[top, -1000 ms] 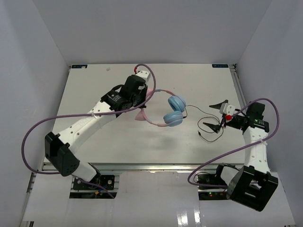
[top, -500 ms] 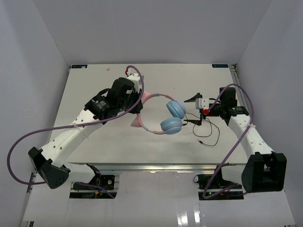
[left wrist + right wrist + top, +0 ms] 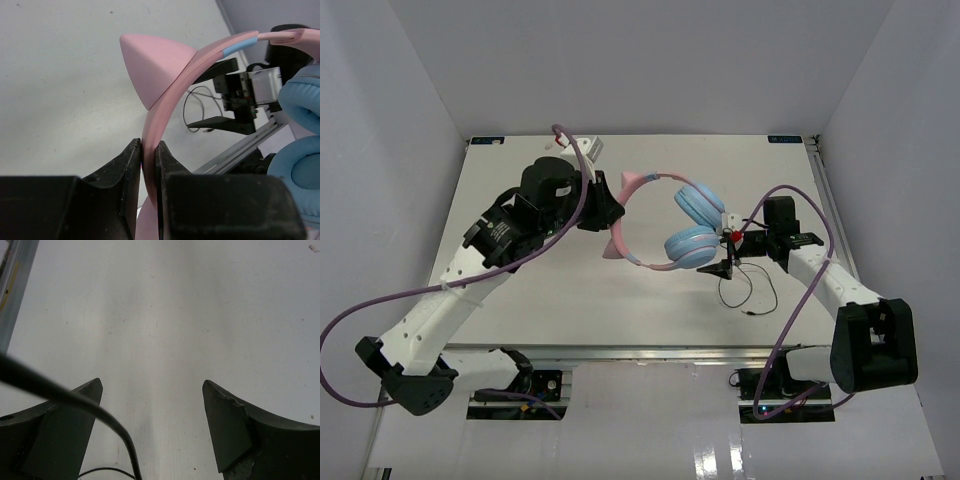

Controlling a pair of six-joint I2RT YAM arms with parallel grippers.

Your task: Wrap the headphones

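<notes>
Left side first: the left gripper (image 3: 607, 213) is clamped tight on the pink headband (image 3: 165, 107) of the headphones (image 3: 692, 245). In the left wrist view the band is pinched between both fingers (image 3: 127, 165), just below one of the cat ears (image 3: 155, 65). The band arcs out to the right from there, and the two light-blue ear cups (image 3: 698, 205) sit side by side at its right end, about mid-table. The whole thing looks lifted off the white table (image 3: 650, 310), though that's hard to be sure of from above.

Just right of the cups is the right gripper (image 3: 725, 243), jaws spread wide and holding nothing. The right wrist view shows bare table between its fingers (image 3: 227, 425), with the thin black cable (image 3: 75, 400) crossing in front of the finger on the left of that view. I can't tell if it touches. The rest of the cable lies in a loose loop on the table, nearer than the right gripper
</notes>
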